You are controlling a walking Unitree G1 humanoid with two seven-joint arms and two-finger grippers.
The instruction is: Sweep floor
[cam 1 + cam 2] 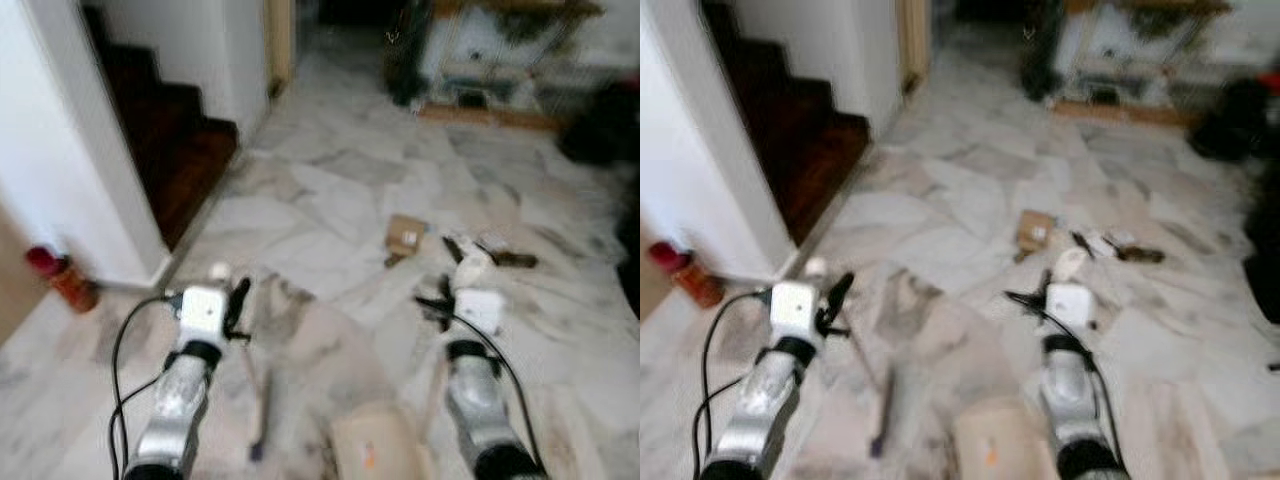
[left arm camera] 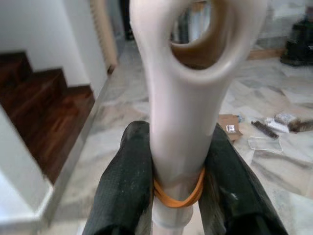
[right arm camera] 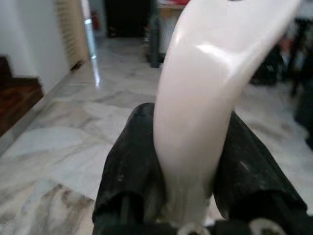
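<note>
My left gripper (image 2: pixel 178 142) is shut on a cream handle (image 2: pixel 183 98) that has a hanging hole and an orange rubber band around it. In the left eye view this gripper (image 1: pixel 232 300) is low on the left, with a thin stick (image 1: pixel 258 400) running down from it. My right gripper (image 3: pixel 188 122) is shut on a smooth white handle (image 3: pixel 205 78); in the eye view the right gripper (image 1: pixel 450 285) is raised over the floor. A blurred beige dustpan-like shape (image 1: pixel 375 445) lies between the arms. Litter lies ahead on the marble floor: a cardboard scrap (image 1: pixel 404 236) and dark bits (image 1: pixel 505 258).
Dark wooden stairs (image 1: pixel 170 140) rise at the left behind a white wall corner (image 1: pixel 80 150). A red bottle (image 1: pixel 60 275) stands at its foot. A low shelf (image 1: pixel 500 60) and dark objects (image 1: pixel 600 120) line the far right. Open marble floor (image 1: pixel 330 180) stretches ahead.
</note>
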